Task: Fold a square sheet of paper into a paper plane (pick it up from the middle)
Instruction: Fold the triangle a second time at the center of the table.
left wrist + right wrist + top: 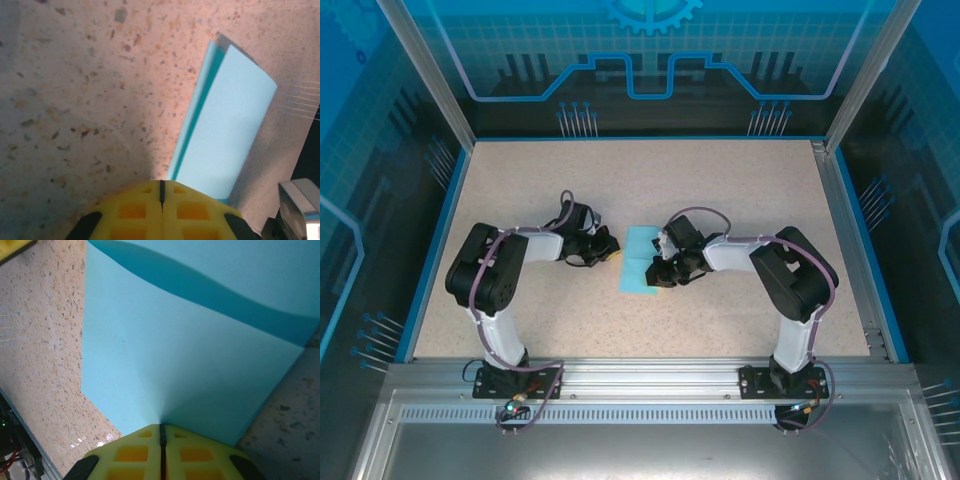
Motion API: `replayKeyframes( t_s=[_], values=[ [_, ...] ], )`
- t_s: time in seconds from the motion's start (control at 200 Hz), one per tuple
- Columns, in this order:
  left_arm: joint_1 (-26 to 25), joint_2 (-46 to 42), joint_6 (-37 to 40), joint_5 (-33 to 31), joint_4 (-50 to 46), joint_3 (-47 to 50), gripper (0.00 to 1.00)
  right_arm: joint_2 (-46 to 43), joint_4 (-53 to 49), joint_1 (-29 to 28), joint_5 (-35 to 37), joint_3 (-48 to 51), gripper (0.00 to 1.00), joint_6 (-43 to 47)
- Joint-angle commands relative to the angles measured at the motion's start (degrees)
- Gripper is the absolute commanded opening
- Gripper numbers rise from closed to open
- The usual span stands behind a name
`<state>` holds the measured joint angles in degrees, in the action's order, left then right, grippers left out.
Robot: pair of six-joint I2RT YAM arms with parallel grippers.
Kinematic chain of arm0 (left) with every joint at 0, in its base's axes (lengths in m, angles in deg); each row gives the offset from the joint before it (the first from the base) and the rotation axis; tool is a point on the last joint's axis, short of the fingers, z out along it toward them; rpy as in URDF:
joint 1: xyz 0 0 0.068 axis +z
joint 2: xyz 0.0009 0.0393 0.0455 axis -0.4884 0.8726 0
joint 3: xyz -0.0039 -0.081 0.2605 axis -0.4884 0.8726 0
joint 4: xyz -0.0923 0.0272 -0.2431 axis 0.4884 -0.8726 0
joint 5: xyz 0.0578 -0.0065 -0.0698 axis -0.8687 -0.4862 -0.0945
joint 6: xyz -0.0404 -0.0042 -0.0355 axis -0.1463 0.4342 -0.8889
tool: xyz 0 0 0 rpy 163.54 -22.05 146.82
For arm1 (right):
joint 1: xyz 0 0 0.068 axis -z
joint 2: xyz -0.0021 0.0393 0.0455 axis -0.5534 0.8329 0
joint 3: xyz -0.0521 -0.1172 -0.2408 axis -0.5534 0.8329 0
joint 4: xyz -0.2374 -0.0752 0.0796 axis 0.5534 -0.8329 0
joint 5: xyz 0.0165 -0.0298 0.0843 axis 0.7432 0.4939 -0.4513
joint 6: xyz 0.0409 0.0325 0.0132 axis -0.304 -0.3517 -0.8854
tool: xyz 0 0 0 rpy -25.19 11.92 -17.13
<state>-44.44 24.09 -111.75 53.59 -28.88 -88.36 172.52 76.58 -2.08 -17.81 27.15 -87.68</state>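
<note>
Speckled beige tabletop (720,200) carried the thin light-blue square sheet of paper (640,258), apparently mid-fold: the right gripper (161,427) clenched on one side, the left gripper (161,187) closed at the opposite side, the raised flap probably needing pressing flat next.

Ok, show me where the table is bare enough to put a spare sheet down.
Widest bare patch: the far half of the table, between the blue sheet and the back wall. A narrower strip lies between the sheet and the near rail, flanked by the arm bases. The middle is crowded: left claw and right claw sit at the sheet.
</note>
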Motion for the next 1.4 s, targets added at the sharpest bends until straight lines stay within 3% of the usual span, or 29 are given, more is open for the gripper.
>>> replayKeyframes(
  t_s=[0.0, 0.345, 0.915, 1.395],
  values=[
    [0.05, -4.81, 1.14, 2.40, -1.13, 0.40, 0.06, 1.28, -6.54, 0.69, 2.39, 0.81, 0.09, 0.65],
    [-6.37, -3.86, 1.94, 6.30, 0.08, 2.20, 0.04, 0.76, -6.66, 0.62, 2.49, -0.01, 0.10, 0.10],
    [-6.39, 5.14, 0.17, 1.92, 2.39, 0.13, 0.00, -1.72, -6.71, 0.43, -1.73, -6.08, 0.15, 0.12],
    [-6.40, 4.70, -0.01, 2.17, 2.48, 1.28, 0.00, 7.21, -5.70, -0.75, -2.09, -11.69, 0.14, -0.77]
  ],
)
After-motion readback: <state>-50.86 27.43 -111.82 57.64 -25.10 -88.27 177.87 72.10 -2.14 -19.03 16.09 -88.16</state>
